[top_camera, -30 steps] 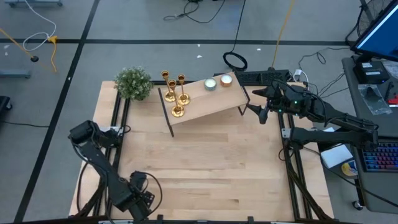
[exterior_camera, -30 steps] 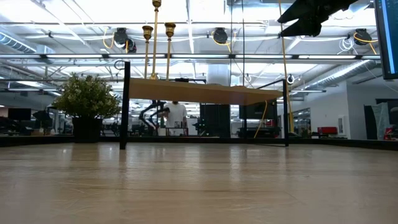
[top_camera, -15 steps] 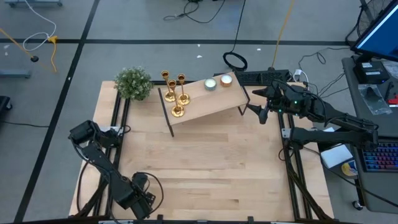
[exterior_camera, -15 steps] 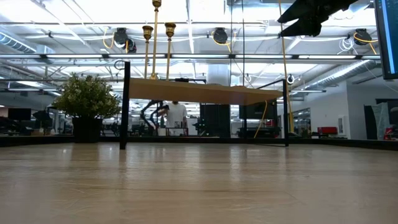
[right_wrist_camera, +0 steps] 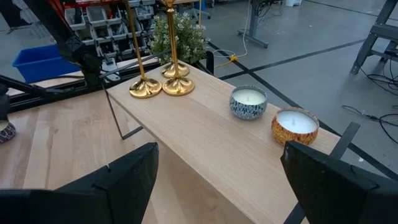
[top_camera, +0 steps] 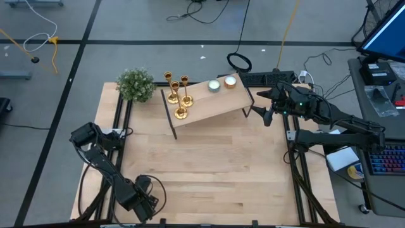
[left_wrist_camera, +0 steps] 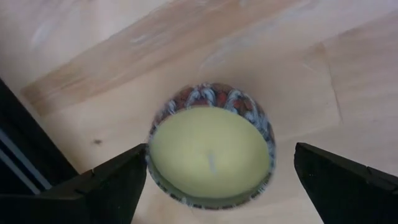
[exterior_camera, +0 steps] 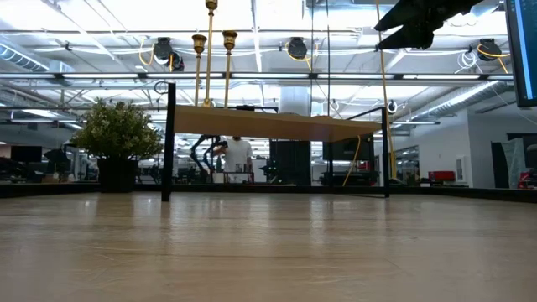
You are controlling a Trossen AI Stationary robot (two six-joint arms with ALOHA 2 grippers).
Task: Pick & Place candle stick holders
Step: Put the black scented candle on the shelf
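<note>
Three shiny gold metal candle stick holders [top_camera: 179,95] stand upright on the raised light-wood shelf [top_camera: 218,103], at its plant-side end. The right hand [top_camera: 266,109] hovers released just off the shelf's opposite end. The left hand [left_wrist_camera: 214,180], spread wide, sits well away from the shelf, straddling a pale yellow tealight [left_wrist_camera: 210,153] on the surface.

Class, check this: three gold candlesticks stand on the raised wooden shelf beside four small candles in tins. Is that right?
Not quite. The three candlesticks do stand on the shelf, but only two candles sit beside them, as the right wrist view shows.
</note>
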